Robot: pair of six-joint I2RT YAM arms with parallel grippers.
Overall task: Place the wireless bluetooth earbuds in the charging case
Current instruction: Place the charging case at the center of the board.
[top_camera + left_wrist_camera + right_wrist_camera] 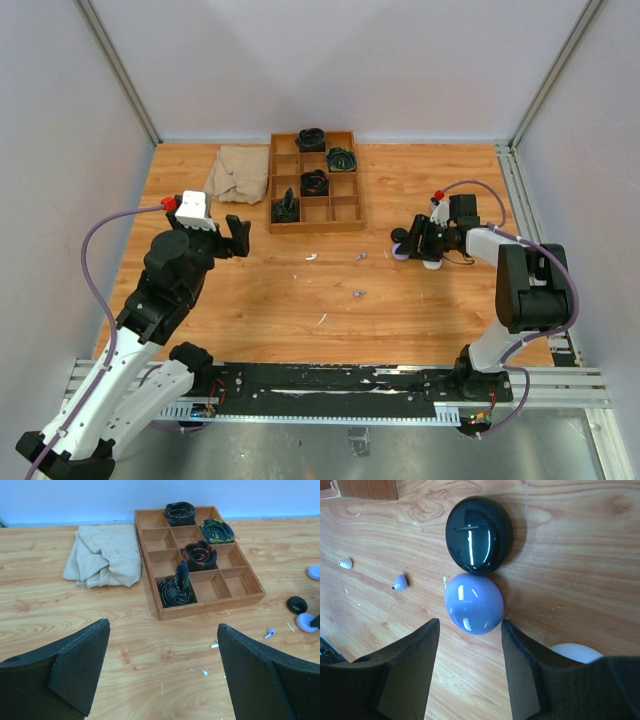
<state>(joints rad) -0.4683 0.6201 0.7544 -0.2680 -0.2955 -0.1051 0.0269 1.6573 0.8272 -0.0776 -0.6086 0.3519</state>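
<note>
Earbuds point(400, 582) lie loose; right gripper point(470, 626) open at lilac case point(472, 602); left gripper point(162, 632) open.

Wooden table point(250, 300), pale grey walls point(350, 60)

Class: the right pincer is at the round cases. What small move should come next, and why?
Probably ease the right pincer forward and down, then close on the lilac case. The pincer is open and the case sits shut in line with the gap between its fingertips. The lilac case touches the black case, and the earbuds lie loose nearby.
</note>
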